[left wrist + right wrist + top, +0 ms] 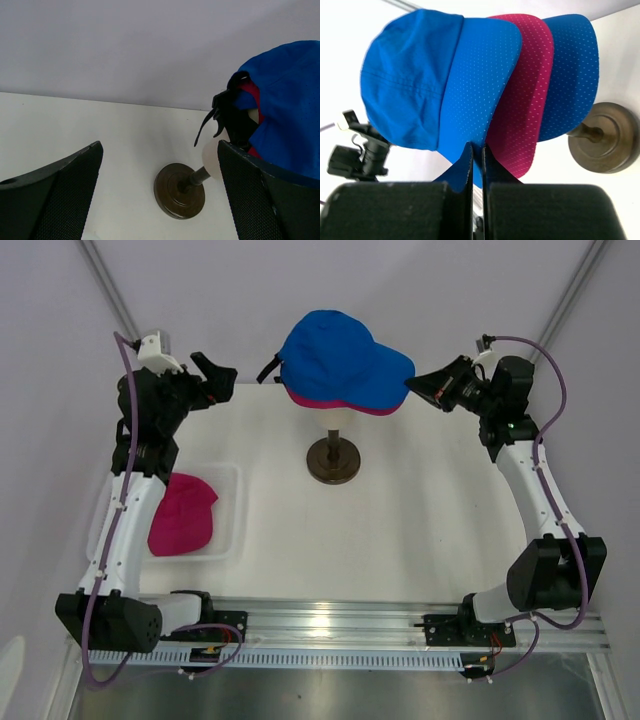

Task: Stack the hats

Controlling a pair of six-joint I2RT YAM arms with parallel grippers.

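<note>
A bright blue hat [340, 360] sits on top of a stack on the mannequin stand, with a magenta hat's edge [345, 405] showing under it. In the right wrist view the stack shows the top blue hat [420, 75], a magenta brim [525, 95] and another blue brim [572, 75] below. My right gripper [412, 387] [477, 150] is shut on the tip of the top blue brim. My left gripper [215, 375] [160, 150] hangs open behind and left of the stack, holding nothing. Another magenta hat [183, 515] lies in the basket.
The white plastic basket [232, 510] stands at the left, beside my left arm. The stand's dark round base [333, 460] [179, 192] [605, 137] rests mid-table, and the cream head [212, 160] peeks out under the hats. A black back strap [225, 110] dangles from the stack.
</note>
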